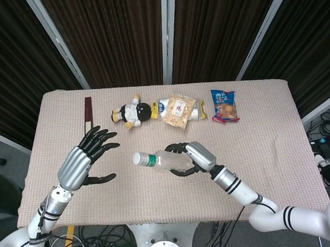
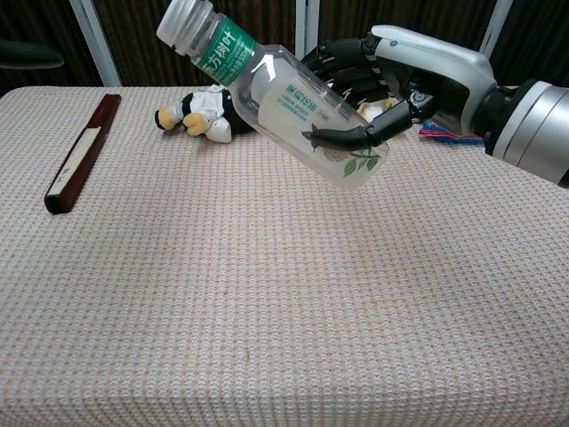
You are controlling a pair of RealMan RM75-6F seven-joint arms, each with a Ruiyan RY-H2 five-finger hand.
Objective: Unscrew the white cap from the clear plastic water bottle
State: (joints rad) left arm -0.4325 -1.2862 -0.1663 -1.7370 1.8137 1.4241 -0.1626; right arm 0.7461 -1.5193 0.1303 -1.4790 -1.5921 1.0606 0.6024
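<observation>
Clear glossy plastic water bottle with white ribbed cap and green label; right hand smooth silver shell, black fingers; table in beige waffle-weave cloth.

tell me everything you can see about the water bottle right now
The bottle is clear plastic with a white cap still on, a green band below the neck and a leaf print near the base. It looks empty or nearly so. The right robot hand grips its lower body, holding it off the table, tilted with the cap up toward the robot's left.
</observation>
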